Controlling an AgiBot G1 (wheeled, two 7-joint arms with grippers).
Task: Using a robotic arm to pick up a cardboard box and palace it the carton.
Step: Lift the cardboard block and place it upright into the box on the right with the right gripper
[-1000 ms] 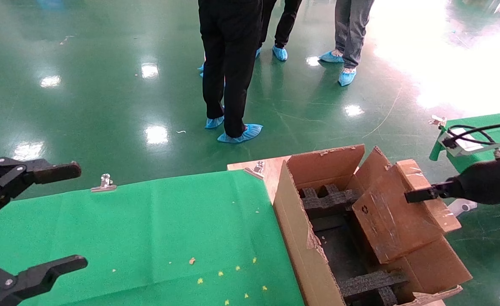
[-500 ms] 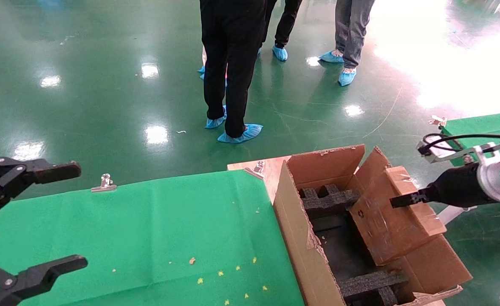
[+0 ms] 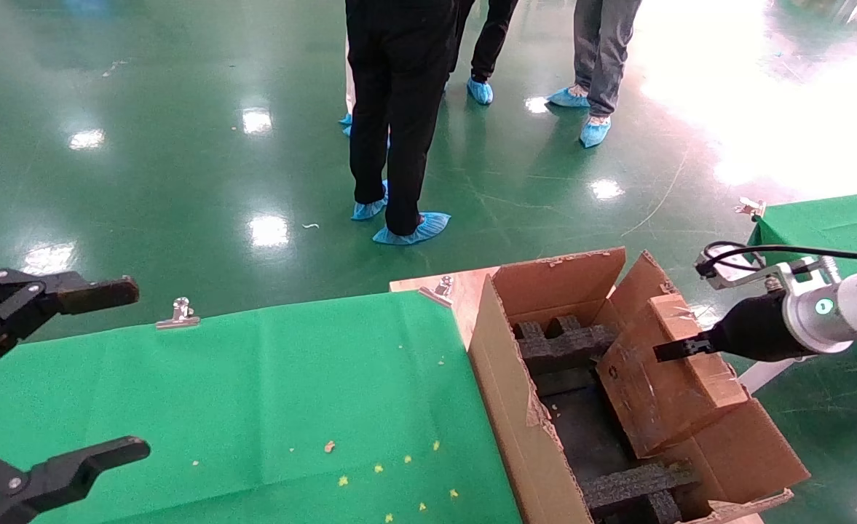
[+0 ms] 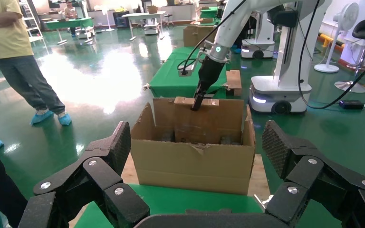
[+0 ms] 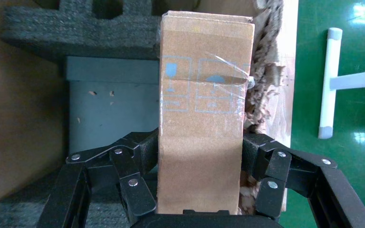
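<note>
My right gripper (image 3: 679, 348) is shut on the small brown cardboard box (image 3: 654, 382) and holds it tilted, its lower end down inside the large open carton (image 3: 504, 378). In the right wrist view the box (image 5: 202, 109) stands clamped between the two fingers (image 5: 138, 175), above black foam blocks (image 5: 81, 28) and the carton's grey floor. Black foam (image 3: 559, 342) shows in the carton's far end and near end. The left wrist view shows the carton (image 4: 190, 161) from the side with the white right arm (image 4: 228, 33) reaching into it. My left gripper (image 3: 64, 378) is open and empty over the green table's left end.
The carton stands on a wooden board (image 3: 461, 291) at the right end of the green cloth table (image 3: 253, 393). Metal clips (image 3: 178, 313) hold the cloth. Several people stand on the green floor beyond (image 3: 399, 145). A second green table (image 3: 836, 211) stands at the far right.
My right gripper has moved left and down with the cardboard box, lowering it deeper into the carton. The left arm has not moved.
</note>
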